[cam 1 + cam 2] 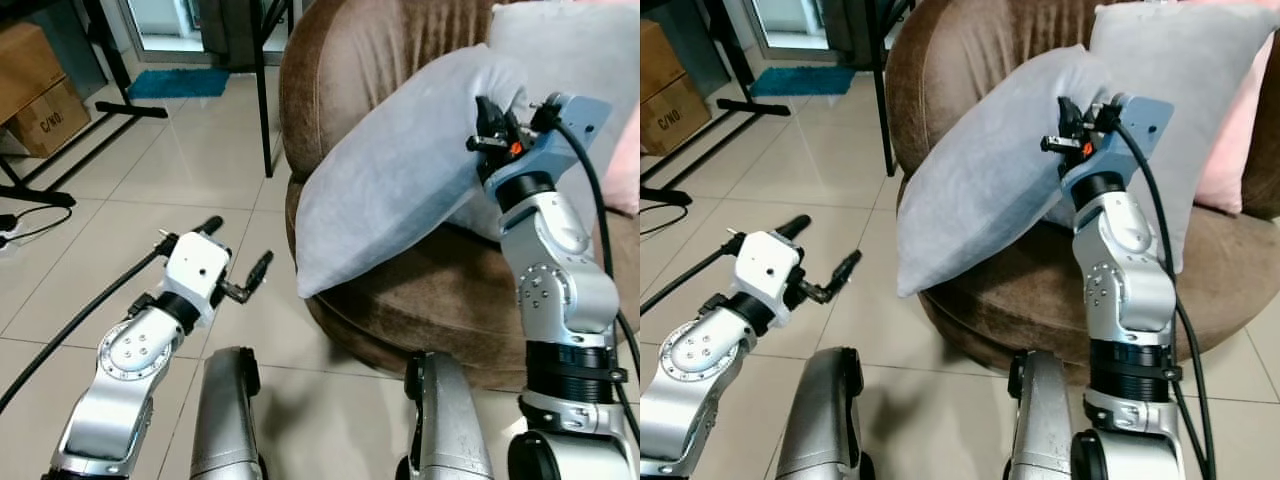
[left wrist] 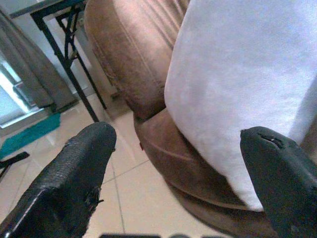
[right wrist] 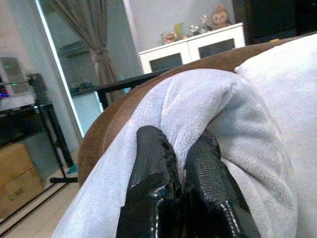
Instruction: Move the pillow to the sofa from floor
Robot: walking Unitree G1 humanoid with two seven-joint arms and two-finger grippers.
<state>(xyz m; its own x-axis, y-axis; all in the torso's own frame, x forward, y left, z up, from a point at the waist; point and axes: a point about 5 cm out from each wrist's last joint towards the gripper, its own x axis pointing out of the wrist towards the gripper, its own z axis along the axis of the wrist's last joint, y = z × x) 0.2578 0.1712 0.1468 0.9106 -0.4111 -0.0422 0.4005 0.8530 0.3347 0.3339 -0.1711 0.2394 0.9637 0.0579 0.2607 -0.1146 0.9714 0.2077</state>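
A pale grey pillow (image 1: pixel 400 170) leans tilted on the brown sofa (image 1: pixel 430 290), its lower corner hanging past the seat's front edge. My right gripper (image 1: pixel 490 125) is shut on the pillow's upper edge; in the right wrist view the two black fingers (image 3: pixel 153 183) pinch a fold of the pillow (image 3: pixel 223 114). My left gripper (image 1: pixel 235 250) is open, low over the tiled floor to the left of the sofa, touching nothing. In the left wrist view the pillow (image 2: pixel 237 94) and sofa (image 2: pixel 133 64) lie beyond its spread fingertips (image 2: pixel 74 173).
A second grey pillow (image 1: pixel 1200 90) and a pink one (image 1: pixel 1240 130) stand against the sofa's back. A black table leg (image 1: pixel 262 90) and stand feet (image 1: pixel 120 105) are on the floor at the left, with cardboard boxes (image 1: pixel 40 100), cables and a blue mat (image 1: pixel 180 82).
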